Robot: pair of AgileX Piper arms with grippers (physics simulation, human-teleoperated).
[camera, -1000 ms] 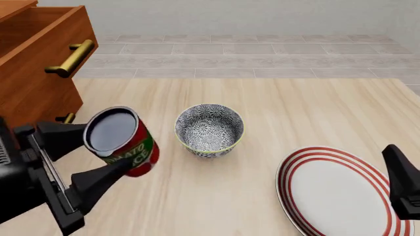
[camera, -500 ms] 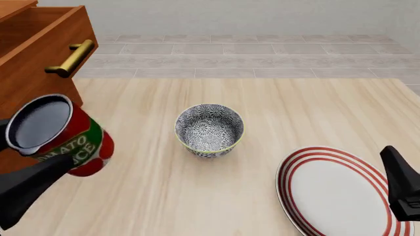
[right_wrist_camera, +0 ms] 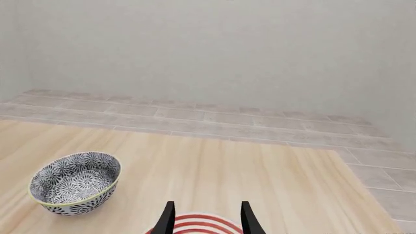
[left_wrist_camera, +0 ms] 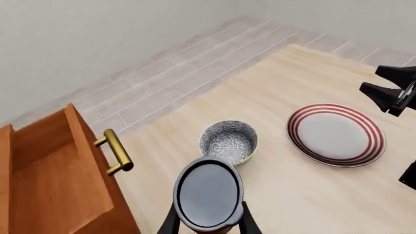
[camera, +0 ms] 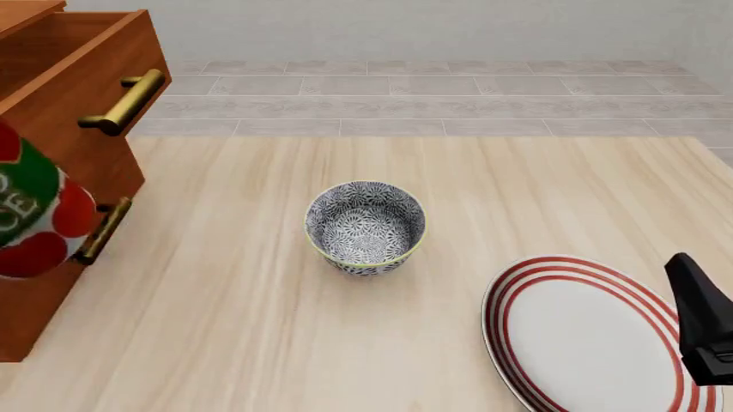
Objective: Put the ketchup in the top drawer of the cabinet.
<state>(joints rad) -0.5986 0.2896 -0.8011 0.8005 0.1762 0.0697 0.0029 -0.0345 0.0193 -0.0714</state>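
The left gripper is closed on the ketchup: in the left wrist view its two dark fingers press against opposite sides of the can just below the dark shiny top, with no gap showing between finger and tin. The can is held off the table, its top facing the wrist camera. In the front view only a slice of the ketchup shows at the far left edge, its red and green label with white lettering large and close to the camera, overlapping the front of the cabinet; the left gripper itself is out of that frame.

The top drawer stands pulled open at the far left, its brass bar handle jutting toward the table, and a second brass handle shows on the drawer front below. From the left wrist view the open hollow of the top drawer lies to the left of the can.

The grey patterned bowl sits upright near the middle of the wooden table, well apart from the cabinet. A white plate with red rings lies at the near right.

The right gripper hangs above the plate's far edge, its fingers parted a modest way with nothing between them.
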